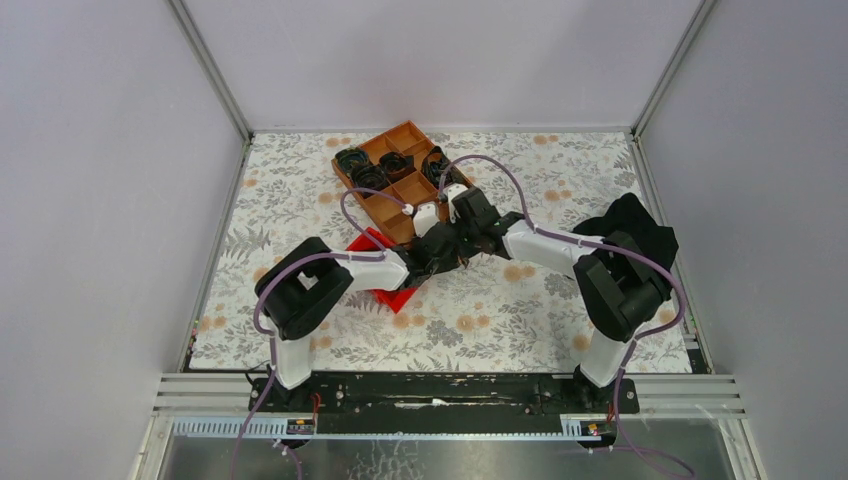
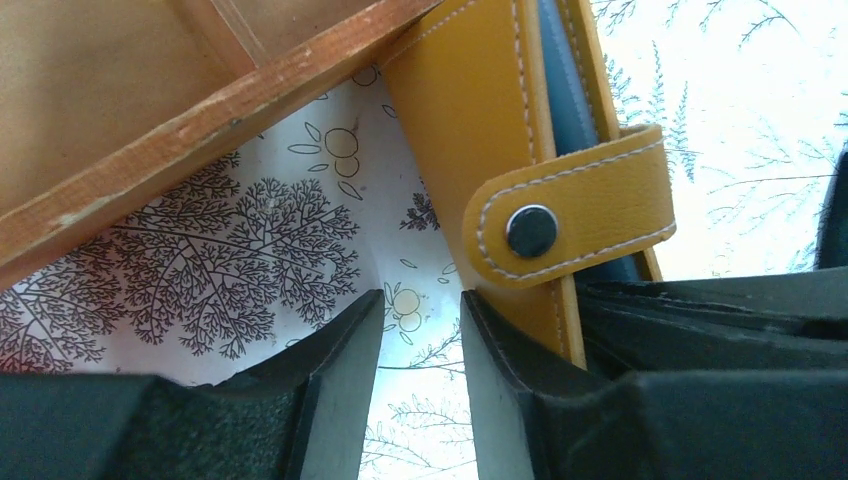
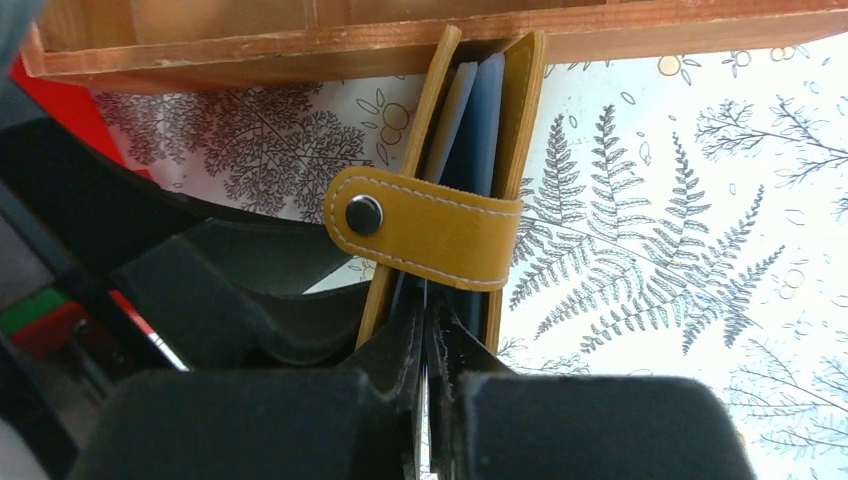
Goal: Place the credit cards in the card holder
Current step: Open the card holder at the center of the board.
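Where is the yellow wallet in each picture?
Top view: the card holder cannot be made out; it is likely hidden in front of the wooden tray.
Left wrist view: upper middle, just right of the tray's edge.
Right wrist view: centre, its top end against the tray's edge.
Shared landmark: the wooden tray.

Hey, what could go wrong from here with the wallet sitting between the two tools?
The right tool is shut between the wallet's covers, so pulling back might drag a bluish card out. The left tool is open beside the wallet, not gripping it, so the wallet may shift or twist as the right tool moves.
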